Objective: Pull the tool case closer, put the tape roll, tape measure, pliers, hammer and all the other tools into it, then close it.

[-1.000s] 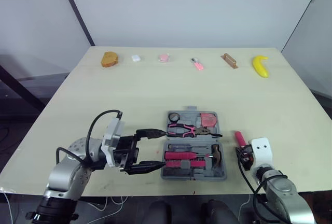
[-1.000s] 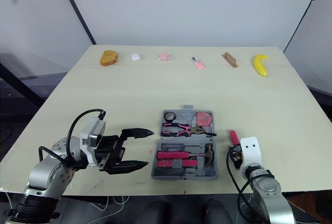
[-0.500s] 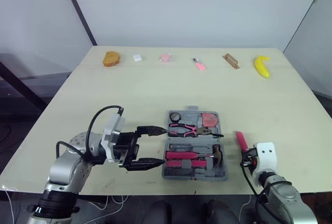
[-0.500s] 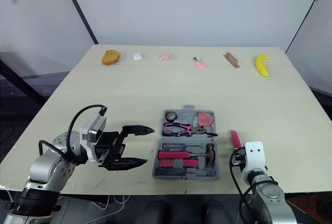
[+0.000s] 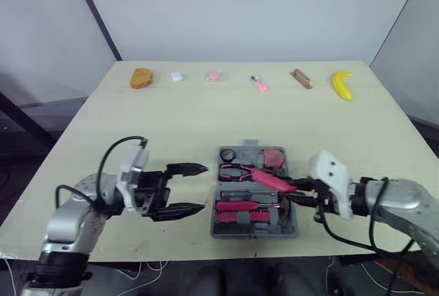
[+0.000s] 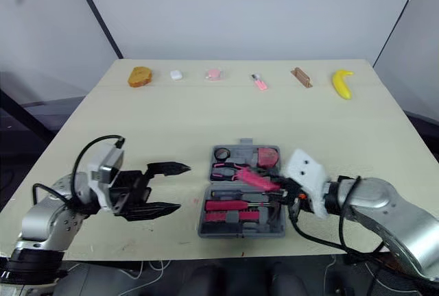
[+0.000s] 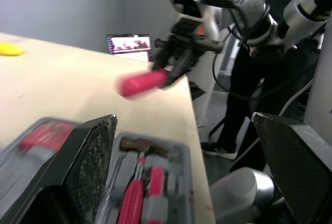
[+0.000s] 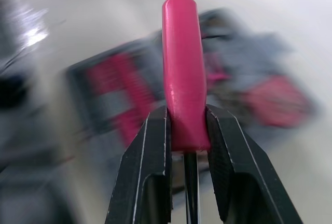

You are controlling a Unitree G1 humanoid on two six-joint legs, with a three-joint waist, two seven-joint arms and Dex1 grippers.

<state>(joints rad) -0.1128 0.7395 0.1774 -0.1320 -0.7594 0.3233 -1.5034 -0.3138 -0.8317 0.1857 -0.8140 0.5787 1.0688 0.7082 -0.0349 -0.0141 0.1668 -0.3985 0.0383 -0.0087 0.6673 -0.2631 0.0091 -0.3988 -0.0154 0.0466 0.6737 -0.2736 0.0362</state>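
Found the tool case (image 5: 254, 231) lying open and flat on the table (image 5: 171, 125), both gray halves facing up. Noted in the case's far half a tape roll (image 5: 228, 154), a pink tape measure (image 5: 276, 156) and the pliers (image 5: 236, 169). Noted in its near half a red-handled tool (image 5: 236, 205) and, toward the case's right end, the hammer (image 5: 285, 203).

Saw the right arm reaching in from the right of the case, forearm low and roughly level, wrist turned toward the case. Saw the right gripper (image 8: 185, 111) at the case's right end, its fingers (image 8: 150, 146) pinched tight on the pink handle of a screwdriver (image 5: 273, 181) — handle raised over the middle of the case, thin black shaft running back between the fingers.

Saw the left arm bent at the elbow to the left of the case, forearm level and aimed at it. Saw the left gripper (image 5: 204, 188) spread wide and holding nothing — tips just short of the case's left edge, not touching it.

Spotted a banana (image 5: 341, 85) well beyond the case, toward the right.
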